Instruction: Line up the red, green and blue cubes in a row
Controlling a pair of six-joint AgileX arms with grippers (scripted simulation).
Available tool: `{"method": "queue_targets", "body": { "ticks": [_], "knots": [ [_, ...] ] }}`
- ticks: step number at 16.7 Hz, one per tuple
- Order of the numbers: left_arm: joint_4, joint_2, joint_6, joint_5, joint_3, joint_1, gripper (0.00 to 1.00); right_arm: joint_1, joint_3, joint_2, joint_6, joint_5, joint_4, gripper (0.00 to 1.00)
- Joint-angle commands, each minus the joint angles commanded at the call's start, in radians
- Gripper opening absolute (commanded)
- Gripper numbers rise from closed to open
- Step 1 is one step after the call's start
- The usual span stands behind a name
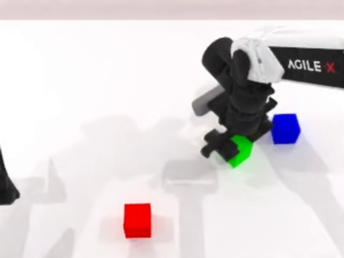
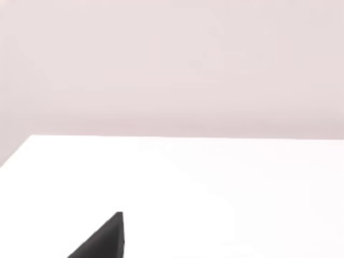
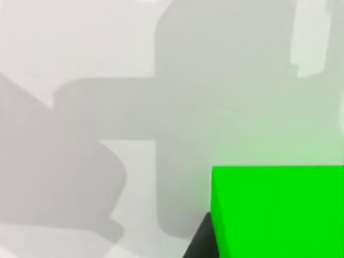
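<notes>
The green cube is right of the table's middle, turned at an angle, and my right gripper comes down onto it from above, shut on it. In the right wrist view the green cube fills the near corner, with one dark fingertip pressed against its side. The blue cube stands on the table just right of the gripper, apart from it. Alone near the front edge, left of centre, is the red cube. My left arm is parked at the left edge, and one fingertip shows over bare table.
The white table carries the arms' grey shadows between the red and green cubes. The right arm's white and black link reaches in from the right edge above the blue cube.
</notes>
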Motion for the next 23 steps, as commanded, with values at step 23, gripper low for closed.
{"method": "queue_targets", "body": {
  "ticks": [23],
  "knots": [
    [0.000,0.000,0.000,0.000,0.000,0.000,1.00,0.035,0.159,-0.089,0.067,-0.001,-0.242,0.00]
  ]
}}
